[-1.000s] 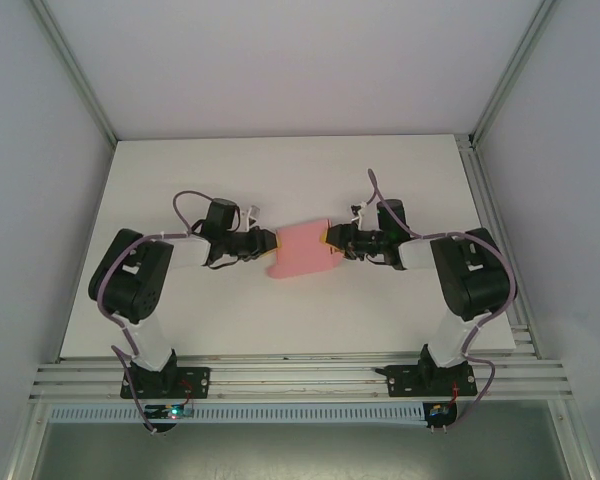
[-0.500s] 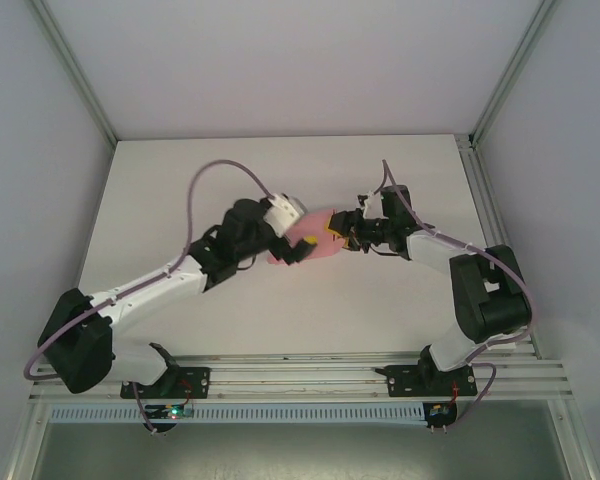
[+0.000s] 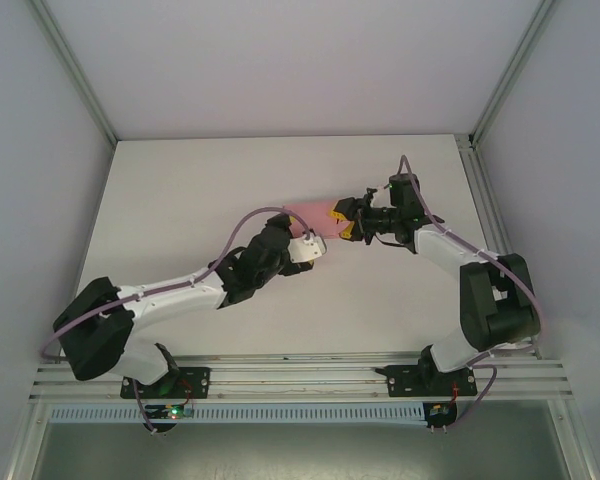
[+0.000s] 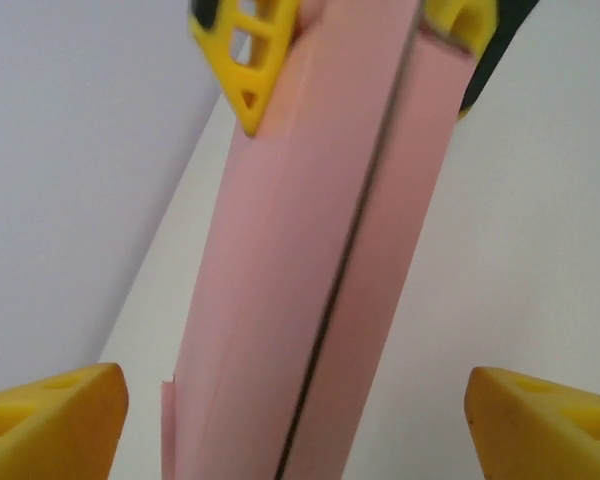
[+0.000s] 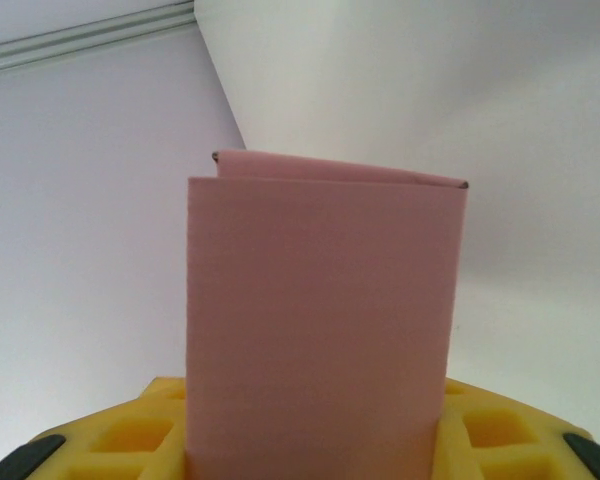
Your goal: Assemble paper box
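Pink paper box (image 5: 325,310) opened into a box shape, pinched by right fingers (image 5: 130,435), left fingers (image 4: 50,420) spread wide, clear of it

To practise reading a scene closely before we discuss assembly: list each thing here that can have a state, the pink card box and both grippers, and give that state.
pink thin-card paper box: already opened into a box shape, clamped at one end.
right gripper, yellow fingers: shut on the box's end.
left gripper, yellow fingers: open, fingers wide apart on either side of the box, not touching it.
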{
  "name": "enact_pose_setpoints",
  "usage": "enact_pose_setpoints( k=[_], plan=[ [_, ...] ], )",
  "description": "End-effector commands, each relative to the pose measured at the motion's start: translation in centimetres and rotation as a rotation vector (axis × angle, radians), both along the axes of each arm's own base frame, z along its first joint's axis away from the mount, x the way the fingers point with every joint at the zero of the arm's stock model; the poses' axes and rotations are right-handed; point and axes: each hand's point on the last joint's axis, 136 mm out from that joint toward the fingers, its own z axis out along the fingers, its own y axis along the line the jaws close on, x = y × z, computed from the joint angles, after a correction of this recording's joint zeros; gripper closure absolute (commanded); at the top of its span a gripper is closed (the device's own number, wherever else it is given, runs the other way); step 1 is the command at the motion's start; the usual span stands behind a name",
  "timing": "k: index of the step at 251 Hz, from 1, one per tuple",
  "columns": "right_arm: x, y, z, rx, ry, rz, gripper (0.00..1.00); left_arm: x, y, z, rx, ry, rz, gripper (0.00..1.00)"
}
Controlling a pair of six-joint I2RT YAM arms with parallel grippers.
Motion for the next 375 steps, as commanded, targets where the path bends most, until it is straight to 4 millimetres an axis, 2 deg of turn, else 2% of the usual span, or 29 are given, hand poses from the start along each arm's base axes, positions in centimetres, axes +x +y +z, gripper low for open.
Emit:
enact_pose_setpoints(
  k=[1, 20, 52, 72, 98, 117, 133, 144, 150, 164, 180, 197, 210, 222, 238, 258, 273, 297, 321, 342, 375],
  plan=[
    [-1.0, 0.3, 1.6, 0.052, 0.011, 0.011, 0.67, 1.5, 0.0, 1.5, 0.011, -0.086, 0.061, 0.24],
    [-1.5, 0.2, 1.6, 0.062, 0.038, 0.011, 0.66, 1.2, -0.1, 1.6, -0.016, -0.098, 0.047, 0.37],
    [-1.8, 0.2, 1.8, 0.063, 0.032, 0.015, 0.61, 0.6, 0.0, 2.1, -0.052, -0.081, 0.033, 0.47],
    [-1.9, 0.0, 1.8, 0.061, 0.03, 0.007, 0.6, 0.4, 0.1, 2.2, -0.054, -0.084, 0.025, 0.61],
    [-1.9, 0.0, 2.2, 0.066, 0.012, -0.001, 0.59, 0.5, 0.4, 2.2, -0.025, -0.078, 0.035, 0.64],
    [-2.0, -0.1, 2.4, 0.059, -0.003, -0.001, 0.47, 0.4, 0.3, 2.5, -0.039, -0.068, 0.034, 0.64],
    [-1.9, -0.5, 2.5, 0.037, -0.034, -0.01, 0.42, 0.3, 0.4, 2.8, -0.044, -0.063, 0.032, 0.64],
    [-1.6, -1.2, 2.8, 0.01, -0.094, -0.022, 0.28, 0.0, 0.6, 2.6, -0.031, -0.041, 0.024, 0.64],
    [-1.3, -1.8, 2.9, -0.023, -0.132, -0.034, 0.2, 0.0, 0.8, 2.6, -0.026, -0.026, 0.026, 0.64],
    [-0.8, -3.6, 3.4, -0.152, -0.24, -0.063, 0.18, -0.4, 1.3, 2.0, -0.002, 0.036, 0.022, 0.65],
    [-0.1, -6.2, 4.7, -0.382, -0.416, -0.086, 0.1, -0.8, 2.0, 1.3, 0.014, 0.107, 0.027, 0.65],
    [0.4, -8.8, 6.8, -0.653, -0.658, -0.084, 0.02, -1.1, 3.0, 0.4, 0.052, 0.179, 0.047, 0.68],
    [-0.1, -9.9, 8.1, -0.816, -0.821, -0.069, 0.02, -1.9, 3.9, -0.6, 0.091, 0.273, 0.038, 0.69],
    [-1.4, -8.9, 9.4, -0.845, -1.021, 0.02, 0.02, -3.3, 4.7, -1.7, 0.13, 0.402, 0.01, 0.68],
    [-2.8, -8.6, 10.7, -0.846, -1.136, 0.015, 0.02, -5.6, 5.6, -3.1, 0.183, 0.596, -0.039, 0.66],
    [-6.3, -5.0, 12.3, -0.664, -1.371, 0.169, 0.02, -6.9, 6.3, -4.4, 0.234, 0.725, -0.041, 0.66],
    [-9.5, -2.6, 11.6, -0.574, -1.513, 0.352, 0.02, -7.5, 6.6, -5.2, 0.256, 0.779, -0.044, 0.67],
    [-13.0, -0.6, 8.9, -0.603, -1.63, 0.631, 0.07, -8.0, 6.7, -5.7, 0.262, 0.817, -0.069, 0.68],
    [-12.7, 0.5, 7.8, -0.665, -1.646, 0.733, 0.1, -8.5, 6.2, -5.0, 0.224, 0.83, -0.124, 0.65],
    [-11.4, 0.9, 6.9, -0.674, -1.581, 0.802, 0.17, -9.6, 5.8, -4.4, 0.185, 0.866, -0.215, 0.65],
    [-11.5, 1.5, 3.1, -0.641, -1.491, 1.025, 0.23, -9.4, 6.0, -4.9, 0.173, 0.884, -0.215, 0.65]
  ],
)
